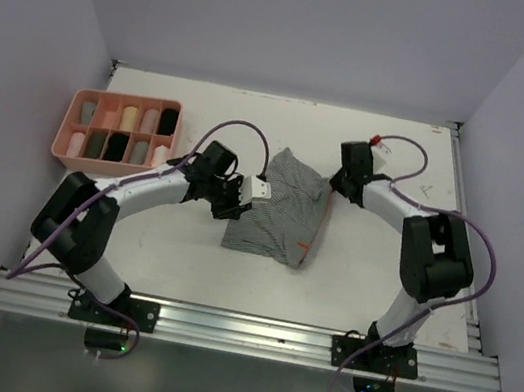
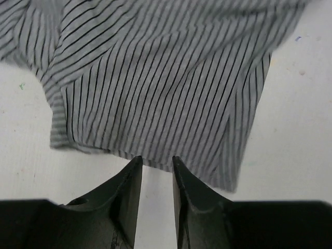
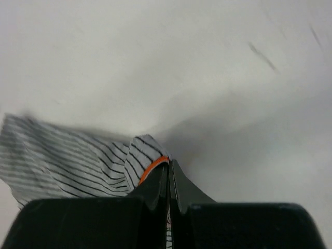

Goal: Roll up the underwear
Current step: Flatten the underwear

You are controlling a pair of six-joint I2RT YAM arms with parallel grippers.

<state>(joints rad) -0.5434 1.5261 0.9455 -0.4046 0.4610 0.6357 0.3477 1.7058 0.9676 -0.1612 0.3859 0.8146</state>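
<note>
Far left, toward the back of the counter: pink tray, set well apart from the work, compartments filled with rolled pieces. Probably parked there as the drop-off spot, clear of both arms' reach paths.

Next over: left tool, spread partway and pinching nothing, tips poised right at the near hem of the underwear. Appears lined up to take that hem, or to tuck under it and begin turning the cloth over.

Centre of the counter, between the two arms: the grey striped garment, lying mostly flat with a few wrinkles. Not yet rolled, judging by the open spread.

Right: right tool, pressed together on the orange-trimmed edge of the fabric, raising a small peak of it off the counter. Likely about to let go of that side before the roll starts from the opposite hem.
</note>
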